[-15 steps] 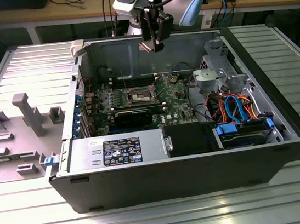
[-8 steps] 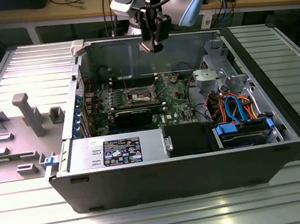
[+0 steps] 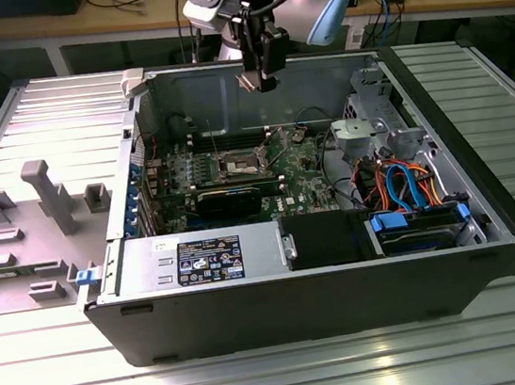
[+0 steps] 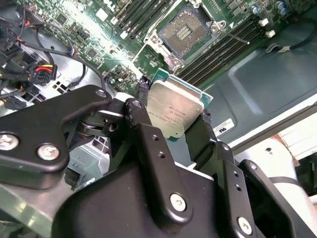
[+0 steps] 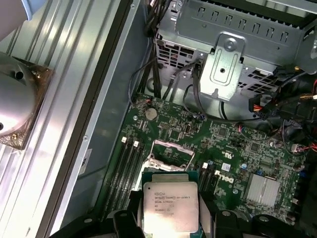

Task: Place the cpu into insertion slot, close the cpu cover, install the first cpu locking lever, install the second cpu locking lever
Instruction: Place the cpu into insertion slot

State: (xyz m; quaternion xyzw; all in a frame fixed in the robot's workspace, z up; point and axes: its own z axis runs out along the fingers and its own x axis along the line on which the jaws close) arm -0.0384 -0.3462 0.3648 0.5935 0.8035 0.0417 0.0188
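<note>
- I have the chip pinched by its edges between the claw's two black fingers.
- The chip hangs above the socket, well apart from it.
- The socket sits in the green board, inside the open computer case.

The cpu sat in the gripper; the insertion slot lay below the gripper, on the motherboard inside the computer case on the bench.
</note>
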